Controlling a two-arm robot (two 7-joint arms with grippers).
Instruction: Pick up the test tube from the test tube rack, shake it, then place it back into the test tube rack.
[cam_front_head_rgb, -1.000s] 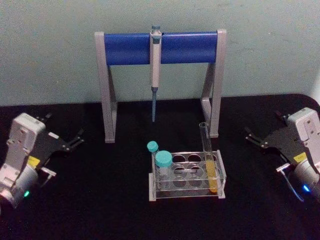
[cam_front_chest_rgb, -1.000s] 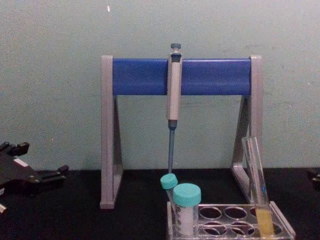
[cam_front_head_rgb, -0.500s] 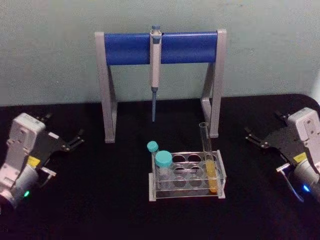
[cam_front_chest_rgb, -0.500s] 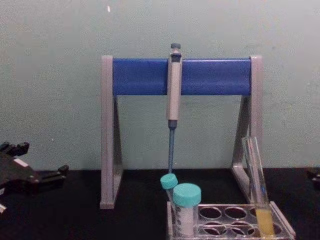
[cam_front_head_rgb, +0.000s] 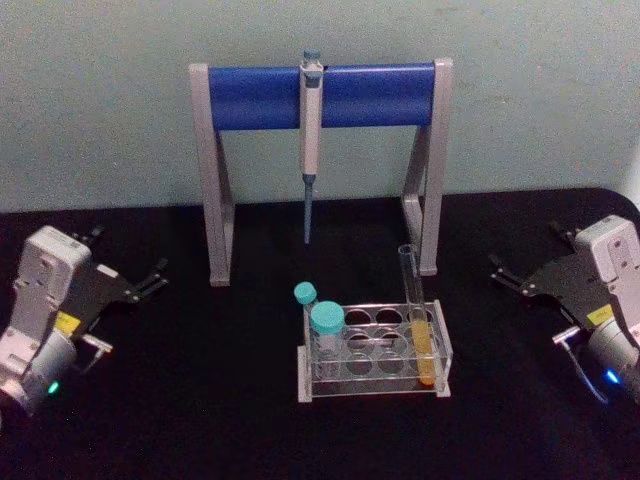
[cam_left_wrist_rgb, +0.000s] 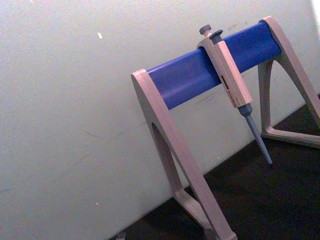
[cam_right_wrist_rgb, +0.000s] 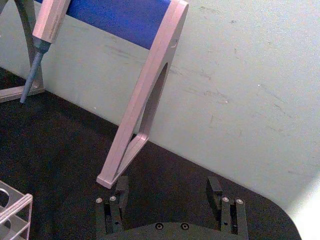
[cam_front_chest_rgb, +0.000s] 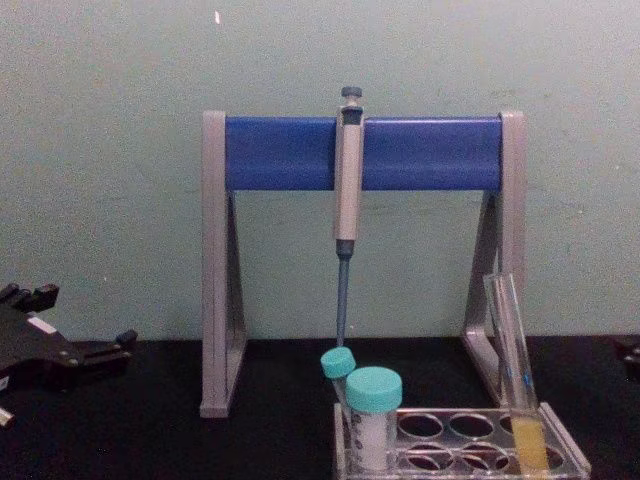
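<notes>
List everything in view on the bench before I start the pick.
test tube rack: 1, clear, front centre of the table
test tube: 1, clear with yellow-orange liquid, rack's right end
capped tubes: 2, teal caps, rack's left end
pipette stand: 1, grey legs and blue bar, behind rack
pipette: 1, grey, hanging on stand
table: 1, black
left pincer: 1, black, open, table's left side
right pincer: 1, black, open, table's right side

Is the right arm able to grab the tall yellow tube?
Probably yes. The test tube stands at the test tube rack's right end, with nothing between it and the open right gripper. The left gripper sits parked far left.
</notes>
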